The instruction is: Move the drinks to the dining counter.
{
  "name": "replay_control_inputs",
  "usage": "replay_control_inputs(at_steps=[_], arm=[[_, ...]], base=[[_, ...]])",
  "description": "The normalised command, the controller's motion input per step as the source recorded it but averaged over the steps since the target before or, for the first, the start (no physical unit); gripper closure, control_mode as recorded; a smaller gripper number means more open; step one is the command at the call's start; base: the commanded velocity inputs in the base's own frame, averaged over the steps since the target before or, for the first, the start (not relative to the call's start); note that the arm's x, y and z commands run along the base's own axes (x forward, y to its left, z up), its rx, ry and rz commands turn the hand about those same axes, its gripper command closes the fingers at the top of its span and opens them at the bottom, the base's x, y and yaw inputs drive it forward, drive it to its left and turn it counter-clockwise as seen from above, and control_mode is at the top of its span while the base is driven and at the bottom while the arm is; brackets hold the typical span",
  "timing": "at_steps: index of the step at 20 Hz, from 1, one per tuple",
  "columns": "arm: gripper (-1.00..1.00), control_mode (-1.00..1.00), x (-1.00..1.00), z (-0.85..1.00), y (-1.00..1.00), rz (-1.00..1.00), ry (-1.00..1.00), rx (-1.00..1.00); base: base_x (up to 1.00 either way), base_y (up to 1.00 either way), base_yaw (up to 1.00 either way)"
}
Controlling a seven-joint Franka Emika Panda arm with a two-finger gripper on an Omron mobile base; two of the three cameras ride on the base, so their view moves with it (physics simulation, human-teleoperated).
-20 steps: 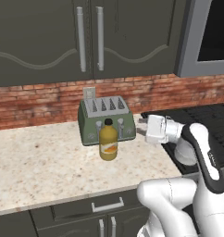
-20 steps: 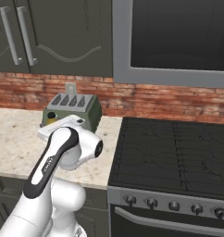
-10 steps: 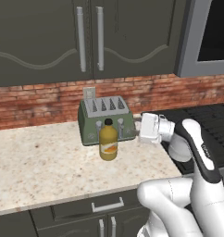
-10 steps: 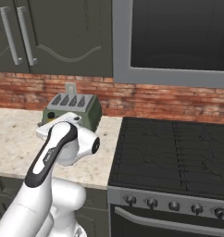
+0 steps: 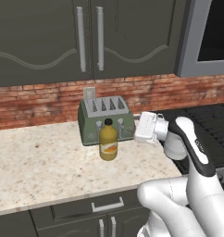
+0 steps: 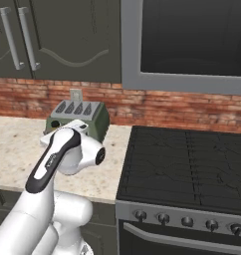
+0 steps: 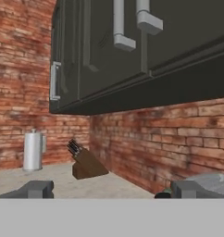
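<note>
One drink in sight, the juice bottle, center of the left base view, upright on the wall counter just in front of the toaster, not yet picked. Gripper jaws apart, empty, hand just right of the bottle. Likely early: grasp and carry all remain.

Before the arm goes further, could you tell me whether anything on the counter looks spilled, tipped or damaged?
Nothing stands out. The juice bottle stands upright, cap on, just in front of the toaster, and the stone counter around them looks clean.
</note>
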Motion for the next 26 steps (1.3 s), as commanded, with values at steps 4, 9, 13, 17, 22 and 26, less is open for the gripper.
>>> replay_control_inputs(at_steps=[4,9,13,17,22,26], arm=[[-1.00,-1.00,0.05,-0.14,0.17,-0.17,0.04,0.00],[-1.00,-1.00,0.05,-0.20,0.13,-0.15,0.11,0.00],[-1.00,-1.00,0.05,-0.25,0.22,-0.12,0.11,0.00],[-1.00,-1.00,0.08,-0.28,0.23,-0.08,0.08,0.00],[-1.00,-1.00,0.10,-0.31,0.09,-0.07,0.01,0.00],[-1.00,-1.00,0.00,-0.25,0.00,-0.08,-0.01,0.02]], base=[[0.00,0.00,0.00],[0.00,0.00,0.00],[0.00,0.00,0.00],[0.00,0.00,0.00],[0.00,0.00,0.00],[0.00,0.00,0.00]])
